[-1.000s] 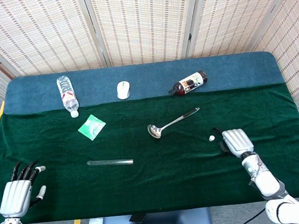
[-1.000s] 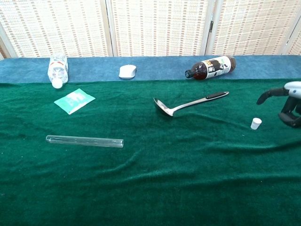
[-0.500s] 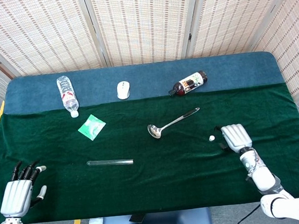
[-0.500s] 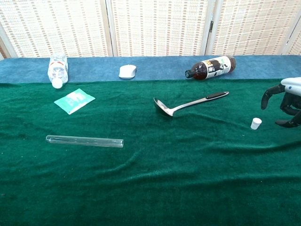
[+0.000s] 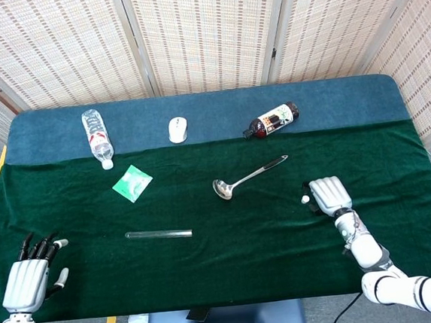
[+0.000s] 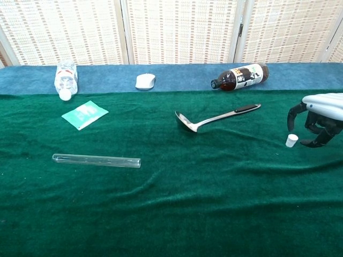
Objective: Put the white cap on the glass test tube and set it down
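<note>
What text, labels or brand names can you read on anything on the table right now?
No text can be read.
Dark bottle: a white label with print, too small to read.
Clear water bottle: a label, blurred.
Green packet: faint white marks, not readable.
White mouse, ladle, glass test tube and white cap: no markings visible.

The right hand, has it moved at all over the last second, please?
Yes. The right hand has shifted leftward toward the white cap, which sits in the same spot on the green cloth; its curled fingers now arch beside the cap.
</note>
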Robot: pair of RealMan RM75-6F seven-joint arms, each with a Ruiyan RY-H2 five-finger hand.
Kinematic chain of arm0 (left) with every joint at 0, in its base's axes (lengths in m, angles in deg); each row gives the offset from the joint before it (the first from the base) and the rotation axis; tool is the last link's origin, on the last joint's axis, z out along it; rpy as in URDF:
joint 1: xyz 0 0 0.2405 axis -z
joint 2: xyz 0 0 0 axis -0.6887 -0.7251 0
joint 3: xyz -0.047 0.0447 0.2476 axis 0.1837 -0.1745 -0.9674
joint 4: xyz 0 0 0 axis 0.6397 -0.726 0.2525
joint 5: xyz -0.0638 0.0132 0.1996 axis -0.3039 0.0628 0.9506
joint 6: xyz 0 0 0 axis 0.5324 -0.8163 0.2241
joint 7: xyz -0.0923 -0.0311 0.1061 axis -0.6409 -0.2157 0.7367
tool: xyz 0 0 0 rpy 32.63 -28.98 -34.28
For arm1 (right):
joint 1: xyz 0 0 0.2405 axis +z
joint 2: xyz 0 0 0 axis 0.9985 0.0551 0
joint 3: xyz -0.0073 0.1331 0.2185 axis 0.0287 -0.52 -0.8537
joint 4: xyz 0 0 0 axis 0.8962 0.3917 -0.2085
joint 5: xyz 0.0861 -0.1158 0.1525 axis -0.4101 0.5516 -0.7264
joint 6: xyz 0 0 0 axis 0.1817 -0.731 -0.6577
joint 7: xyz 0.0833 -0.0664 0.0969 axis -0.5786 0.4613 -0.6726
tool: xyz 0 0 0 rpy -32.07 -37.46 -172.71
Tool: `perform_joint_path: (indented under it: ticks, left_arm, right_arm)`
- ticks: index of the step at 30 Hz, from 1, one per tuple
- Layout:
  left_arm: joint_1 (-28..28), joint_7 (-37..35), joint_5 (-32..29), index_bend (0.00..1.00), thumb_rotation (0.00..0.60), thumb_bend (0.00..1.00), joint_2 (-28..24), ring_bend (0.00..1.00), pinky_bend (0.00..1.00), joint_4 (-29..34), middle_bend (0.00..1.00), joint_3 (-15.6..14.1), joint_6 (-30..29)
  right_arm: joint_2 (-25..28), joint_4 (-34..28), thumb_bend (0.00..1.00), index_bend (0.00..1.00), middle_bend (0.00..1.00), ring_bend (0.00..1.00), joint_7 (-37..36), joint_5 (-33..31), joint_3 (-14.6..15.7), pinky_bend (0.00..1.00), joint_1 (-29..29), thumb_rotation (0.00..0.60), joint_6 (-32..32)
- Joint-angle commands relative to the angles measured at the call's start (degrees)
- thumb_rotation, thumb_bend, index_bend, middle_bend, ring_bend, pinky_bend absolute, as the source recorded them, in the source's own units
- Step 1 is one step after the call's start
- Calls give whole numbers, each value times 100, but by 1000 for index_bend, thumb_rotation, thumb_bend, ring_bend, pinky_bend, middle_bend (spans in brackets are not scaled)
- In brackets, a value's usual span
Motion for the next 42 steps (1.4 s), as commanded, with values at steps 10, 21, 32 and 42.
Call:
perform_joint_path:
  ticks: [10, 21, 32, 42]
  left_arm:
    - [6, -5, -34, 283, 600, 404, 18, 223, 5, -33, 188, 2, 29]
    - [16, -12, -66, 283, 600, 404, 23, 223, 5, -60, 188, 5, 61]
    - [22, -41, -103, 282, 600, 415, 34, 223, 4, -109, 188, 2, 98]
    - [38, -63, -115, 281, 600, 464, 35, 223, 4, -134, 188, -4, 137]
  right_arm:
    - [-173, 238, 385, 427, 910, 1000, 183, -201, -42, 1000, 102, 600, -135]
    - [-262, 312, 385, 453, 910, 1000, 276, -281, -63, 1000, 158, 600, -168]
    - [-295, 318, 386, 481, 910, 1000, 428, -431, -80, 1000, 215, 600, -181]
    - [-322, 318, 419, 554, 917, 1000, 523, -539, -83, 1000, 261, 600, -193]
